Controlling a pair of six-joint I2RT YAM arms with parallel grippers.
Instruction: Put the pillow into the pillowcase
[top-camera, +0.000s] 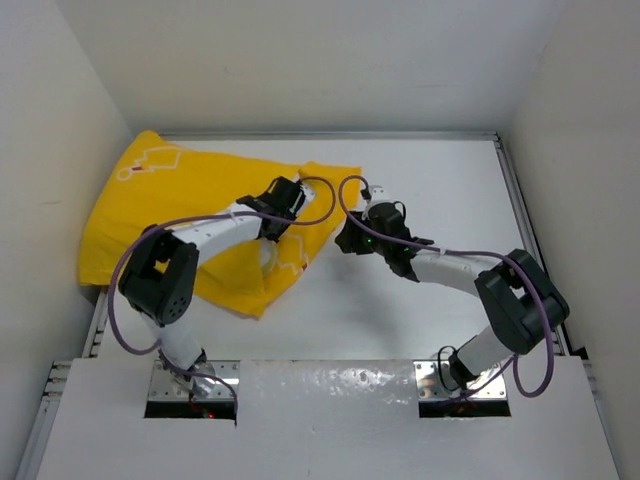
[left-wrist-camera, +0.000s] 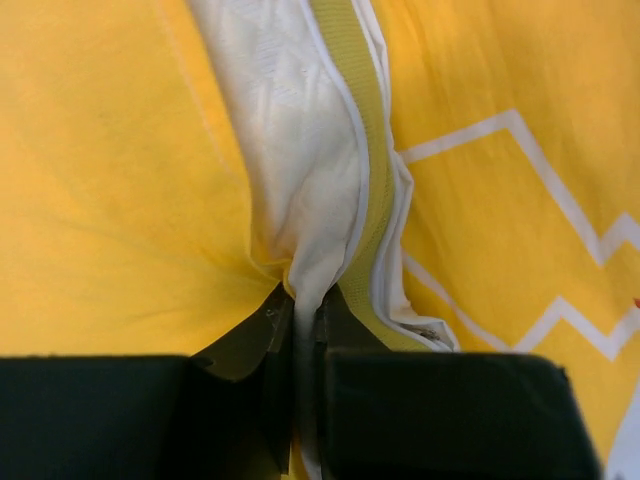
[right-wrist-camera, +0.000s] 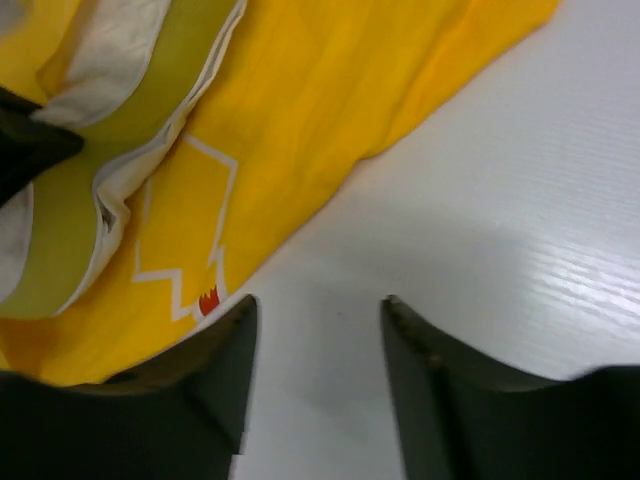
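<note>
The yellow pillowcase (top-camera: 180, 200) lies on the left half of the table, bulging over the pillow inside it. At its open end a strip of cream-white pillow (left-wrist-camera: 290, 120) with a yellowish seam (left-wrist-camera: 355, 100) shows between the yellow fabric (left-wrist-camera: 110, 180). My left gripper (left-wrist-camera: 305, 295) is shut on a fold of that white pillow fabric; from above it sits at the case's right end (top-camera: 272, 232). My right gripper (right-wrist-camera: 318, 305) is open and empty over bare table, just right of the pillowcase's edge (right-wrist-camera: 330, 110); it also shows in the top view (top-camera: 346, 240). The pillow's end (right-wrist-camera: 110, 50) shows there too.
The white table (top-camera: 430, 190) is boxed in by white walls on the left, back and right. A metal rail (top-camera: 520, 210) runs along its right edge. The pillowcase's far left corner reaches the left wall (top-camera: 100, 230).
</note>
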